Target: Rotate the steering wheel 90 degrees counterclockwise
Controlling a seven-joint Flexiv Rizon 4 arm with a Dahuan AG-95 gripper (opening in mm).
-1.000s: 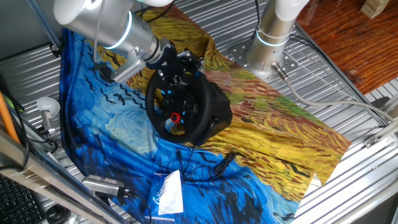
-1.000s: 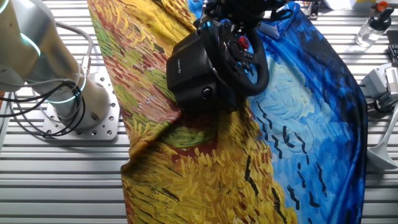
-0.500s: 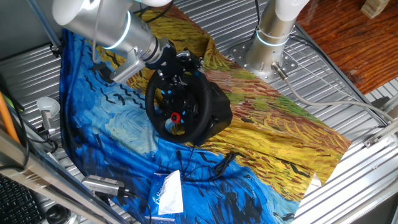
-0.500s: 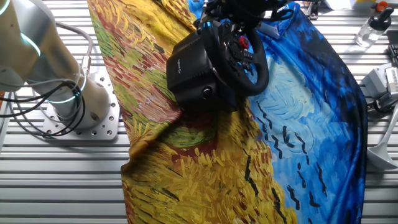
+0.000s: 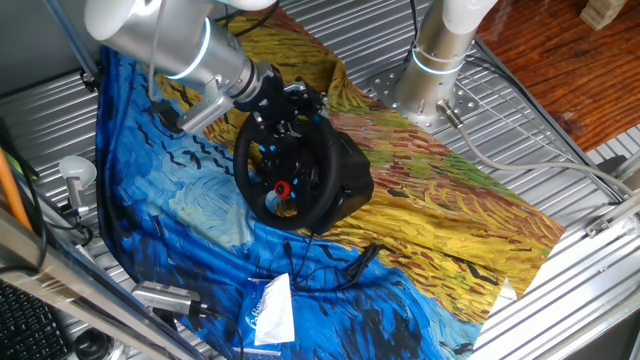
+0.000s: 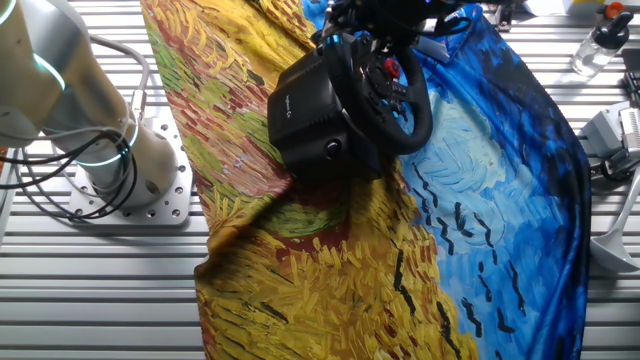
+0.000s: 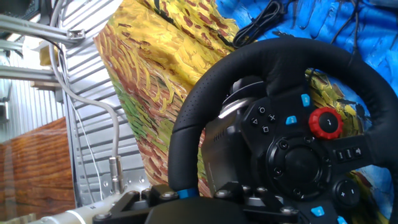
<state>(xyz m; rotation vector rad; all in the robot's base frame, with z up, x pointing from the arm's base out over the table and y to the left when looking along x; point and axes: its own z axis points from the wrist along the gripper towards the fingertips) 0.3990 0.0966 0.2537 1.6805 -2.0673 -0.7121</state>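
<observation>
The steering wheel (image 5: 283,172) stands on its bulky black base (image 5: 347,180) near the middle of a painted cloth (image 5: 450,220) in blue and yellow that covers the ribbed metal table (image 5: 560,300). In one fixed view the wheel's round face is tipped up and turned toward the near left, over the blue half of the cloth, with the base behind it on the right, over the yellow half. The red button (image 5: 283,188) sits low on the face, toward the near edge, with small blue lights above it. In the other fixed view the wheel (image 6: 400,95) faces right and the base (image 6: 310,110) lies to its left, so the unit's long axis runs across the cloth from the yellow side to the blue side. The gripper (image 5: 290,103) reaches in from the far left and meets the wheel at the top of its rim; its fingers are lost among the black parts there, so I cannot tell whether they are clamped on the rim or spread. In the hand view the rim (image 7: 186,143) fills the right-hand part of the picture, the red button (image 7: 326,122) lies to the right and the blue mark (image 7: 186,192) on the rim sits at the bottom edge, just by the hand's own black body. A black cable (image 5: 335,270) trails over the cloth near the wheel, and a small white packet (image 5: 270,312) lies nearer still, well apart from the base
</observation>
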